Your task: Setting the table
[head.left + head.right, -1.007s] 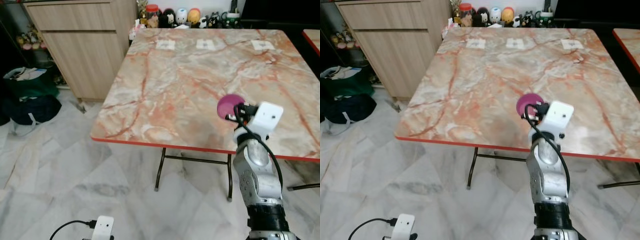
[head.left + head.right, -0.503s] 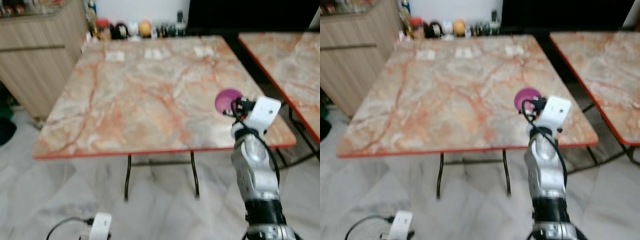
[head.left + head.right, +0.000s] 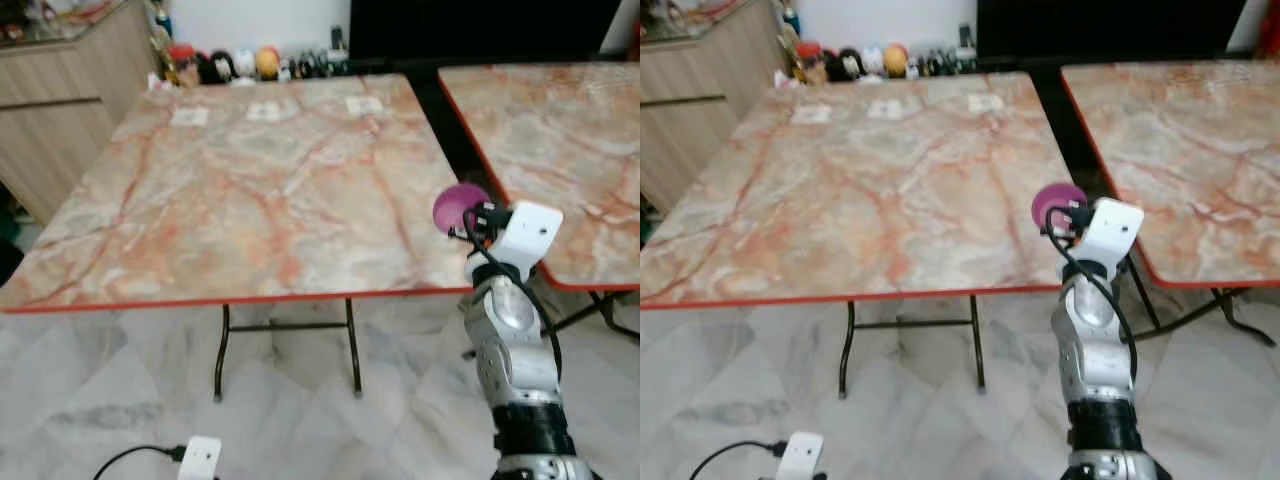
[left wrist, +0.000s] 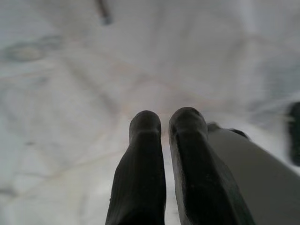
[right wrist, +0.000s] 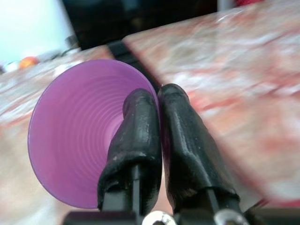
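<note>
Up front, our right gripper [image 5: 157,101] has its two black fingers pinched together on the rim of a purple bowl [image 5: 75,131], one finger inside and one outside. We hold the bowl raised at about two o'clock, over the near right corner of the marble table [image 3: 250,180], by the gap to a second marble table [image 3: 560,130]. Our left gripper [image 4: 161,124] hangs with its fingers nearly touching, holding nothing, above the pale tiled floor [image 4: 70,70]. Figurines [image 3: 235,65] line the table's far edge at twelve o'clock.
</note>
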You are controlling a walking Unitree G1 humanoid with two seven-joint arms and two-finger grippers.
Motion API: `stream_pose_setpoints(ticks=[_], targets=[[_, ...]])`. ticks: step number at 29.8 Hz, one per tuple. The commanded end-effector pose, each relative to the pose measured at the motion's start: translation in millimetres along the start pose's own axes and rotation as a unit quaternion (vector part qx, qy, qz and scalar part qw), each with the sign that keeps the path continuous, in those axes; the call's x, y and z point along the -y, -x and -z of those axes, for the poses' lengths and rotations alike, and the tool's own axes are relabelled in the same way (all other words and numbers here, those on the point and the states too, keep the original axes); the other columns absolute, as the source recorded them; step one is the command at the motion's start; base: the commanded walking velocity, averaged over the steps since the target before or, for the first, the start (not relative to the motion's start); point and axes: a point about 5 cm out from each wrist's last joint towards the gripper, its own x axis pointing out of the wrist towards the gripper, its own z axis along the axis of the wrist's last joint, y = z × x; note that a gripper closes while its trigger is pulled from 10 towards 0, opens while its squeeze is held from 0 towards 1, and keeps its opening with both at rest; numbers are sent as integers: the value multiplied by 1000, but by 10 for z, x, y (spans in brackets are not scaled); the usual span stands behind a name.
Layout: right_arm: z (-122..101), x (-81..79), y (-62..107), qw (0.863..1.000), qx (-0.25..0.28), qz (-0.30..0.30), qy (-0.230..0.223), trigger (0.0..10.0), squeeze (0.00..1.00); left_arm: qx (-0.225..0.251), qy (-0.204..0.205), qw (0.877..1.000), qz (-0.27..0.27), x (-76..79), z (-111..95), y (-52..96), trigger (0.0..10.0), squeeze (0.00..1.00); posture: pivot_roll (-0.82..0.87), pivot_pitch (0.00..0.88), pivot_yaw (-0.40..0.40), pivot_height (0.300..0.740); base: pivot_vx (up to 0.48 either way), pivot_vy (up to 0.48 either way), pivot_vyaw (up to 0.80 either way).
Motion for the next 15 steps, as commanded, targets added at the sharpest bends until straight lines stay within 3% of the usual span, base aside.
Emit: stream_pose_setpoints(ticks=[1,15], targets=[[-90,-94,-15,1000,16,-11,-9,10000,0,-9,-9,1000,-5,-63,44,10,10000,0,-111,48,47,740,0,-424,0],[-106,-40,-48,1000,15,2,-9,10000,0,-7,2,1000,-10,-76,14,2,10000,0,-105,75,47,740,0,-424,0]])
